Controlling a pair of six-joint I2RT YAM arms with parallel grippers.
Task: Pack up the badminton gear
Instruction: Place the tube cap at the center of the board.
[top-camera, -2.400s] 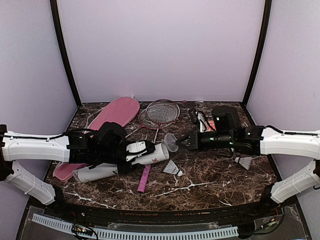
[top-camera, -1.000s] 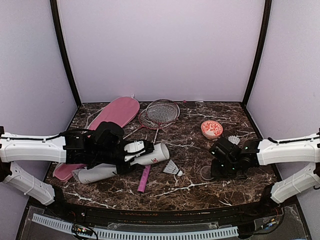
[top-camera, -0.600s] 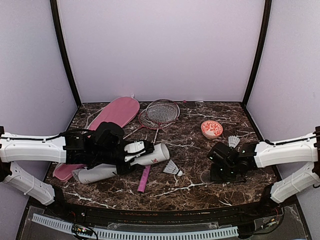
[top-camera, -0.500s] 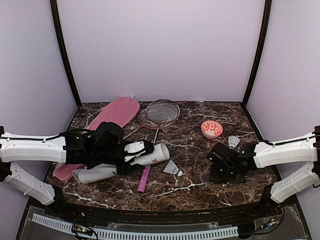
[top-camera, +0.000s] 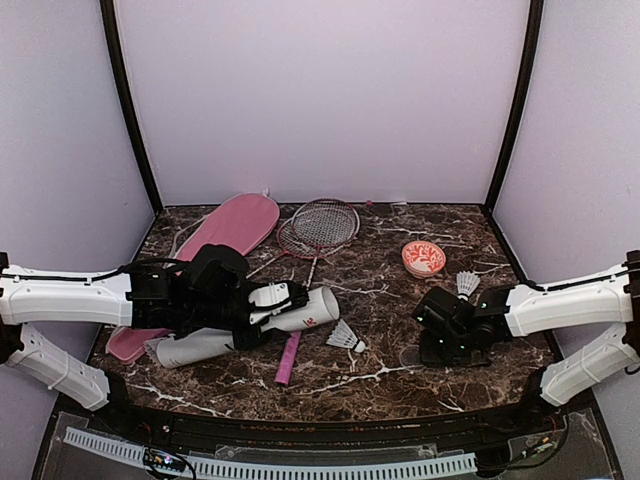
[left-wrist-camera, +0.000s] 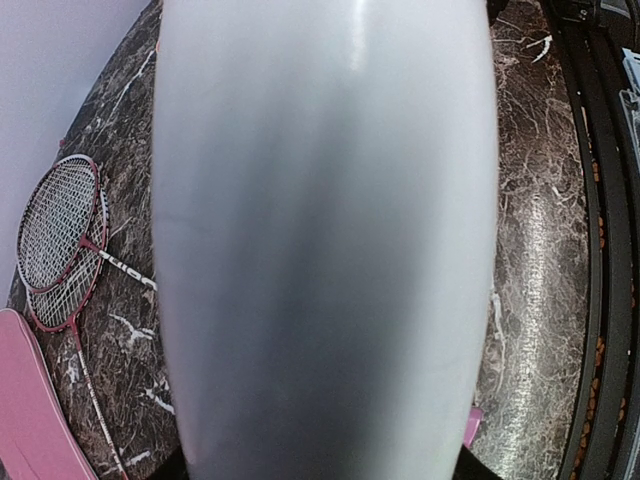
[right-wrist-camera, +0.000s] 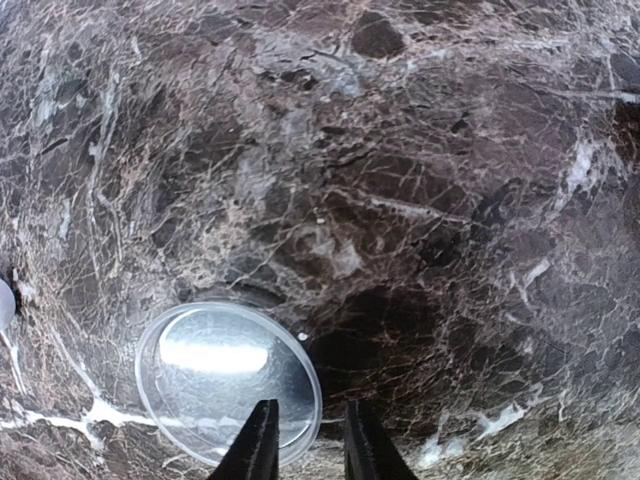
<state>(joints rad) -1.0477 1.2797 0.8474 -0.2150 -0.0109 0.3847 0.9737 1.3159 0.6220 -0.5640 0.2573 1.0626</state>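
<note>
Clear plastic lid (right-wrist-camera: 228, 380): round, thin raised rim, lies flat on the counter (top-camera: 380, 378) (dark brown marble look, white veins, glossy). R end effector (right-wrist-camera: 306, 445) hangs low over it. Fingers a little apart, lid rim in the gap, not pinched as far as wrist view shows. So: parted, holding nothing.

L end effector (top-camera: 270, 300) is clamped round mid-length of the white tube (top-camera: 316, 309). Tube is slanted across L-centre of counter, open mouth (red logo near it) toward the R arm. L wrist view = smooth matte white cylinder wall, fills the middle of the frame.

Judgement: lid off, tube open → step in hand is loading shuttlecocks. Two seen: one (top-camera: 344, 337) just R of tube mouth, one (top-camera: 467, 283) beside R arm, near a red-and-white round cap (top-camera: 424, 258). No others seen.

To do it well:
- R lifts clear of lid first, so it doesn't skid on the slick stone.
- Take near shuttlecock by cork end, light pinch. Feather skirt looks springy + crushable.
- Feed cork-first, in line w/ tube axis. L holds tube fixed, mouth slightly up so nothing rolls out.
- Tube wall looks hard and slippery: L grip shouldn't loosen.

Rackets (top-camera: 322, 224) (thin red frames, fine string mesh, heads overlapping) and soft pink bag (top-camera: 238, 222) lie at the rear, for later.
</note>
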